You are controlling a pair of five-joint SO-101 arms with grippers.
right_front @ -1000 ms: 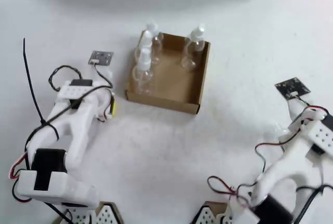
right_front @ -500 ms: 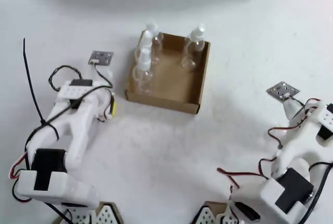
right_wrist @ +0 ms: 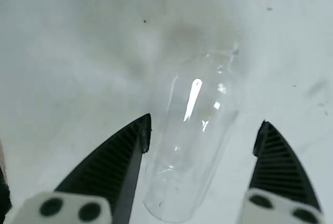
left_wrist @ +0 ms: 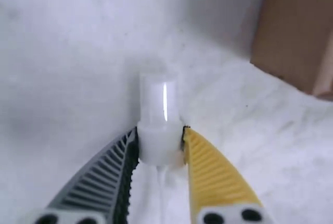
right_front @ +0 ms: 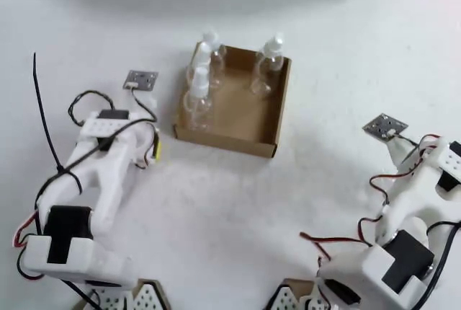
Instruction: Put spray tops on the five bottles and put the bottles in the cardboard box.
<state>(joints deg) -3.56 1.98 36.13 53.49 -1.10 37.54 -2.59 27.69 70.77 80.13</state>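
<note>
One bottle (right_wrist: 195,104) looks left to cap, lying on the table (right_wrist: 62,36) between the spread right fingers (right_wrist: 119,161), which point down over it; closing on it and lifting it upright seems the next call. Nearer the box (right_front: 225,139), the left fingers (left_wrist: 208,172), also aimed down, clamp a spray top (left_wrist: 158,104). Capped bottles (right_front: 198,97) stand inside the box.

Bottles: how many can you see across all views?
5. In the cardboard box: three topped bottles along the left arm's side, one opposite. A clear bottle lies on the table between the right gripper's open fingers. More may be hidden.
</note>
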